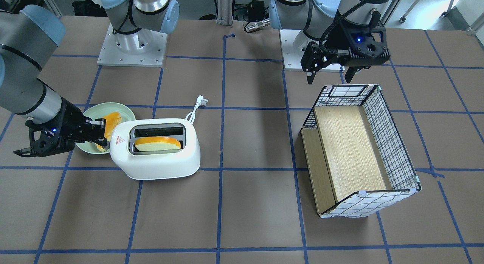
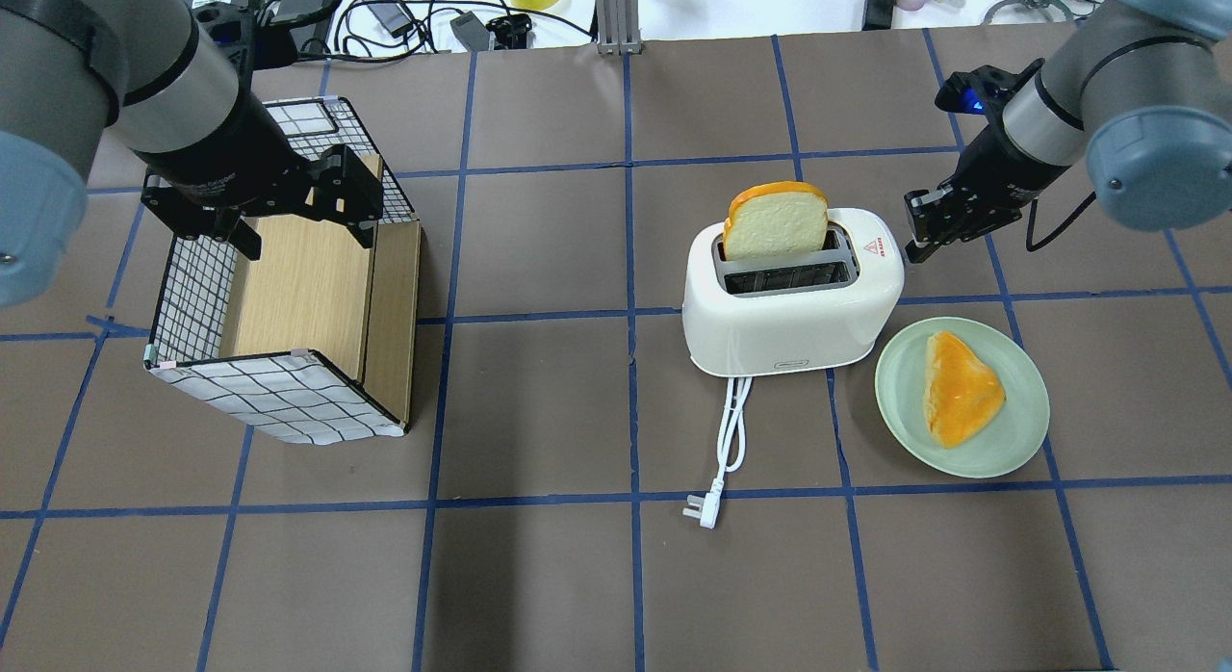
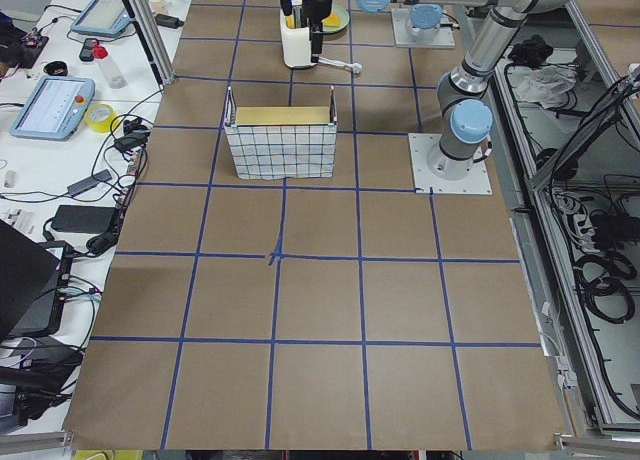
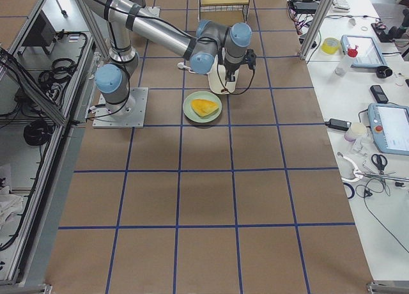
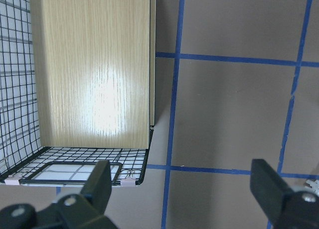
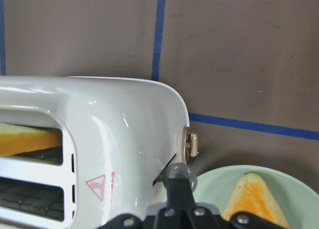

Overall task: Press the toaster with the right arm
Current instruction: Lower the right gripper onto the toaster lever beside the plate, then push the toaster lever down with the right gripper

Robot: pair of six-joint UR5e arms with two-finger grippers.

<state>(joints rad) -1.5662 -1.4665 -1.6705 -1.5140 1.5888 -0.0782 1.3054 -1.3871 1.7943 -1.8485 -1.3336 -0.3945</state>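
The white toaster (image 1: 159,158) (image 2: 789,316) stands mid-table, with a bread slice (image 2: 775,219) standing tall out of one slot. My right gripper (image 1: 106,143) (image 2: 919,241) is shut, and its tip sits at the toaster's end by the red triangle label. In the right wrist view the shut gripper (image 6: 179,171) touches the toaster's (image 6: 114,124) end wall just below the tan knob (image 6: 190,143). My left gripper (image 1: 329,78) (image 2: 303,239) (image 5: 184,189) is open and empty, and hangs over the back edge of the wire basket.
A green plate (image 2: 1011,441) (image 1: 124,109) with a toast piece (image 2: 958,388) lies right beside the toaster and under my right wrist. The toaster's white cord and plug (image 2: 707,508) trail toward the robot. The wire basket (image 2: 279,393) (image 1: 389,135) with a wooden insert stands on the left arm's side.
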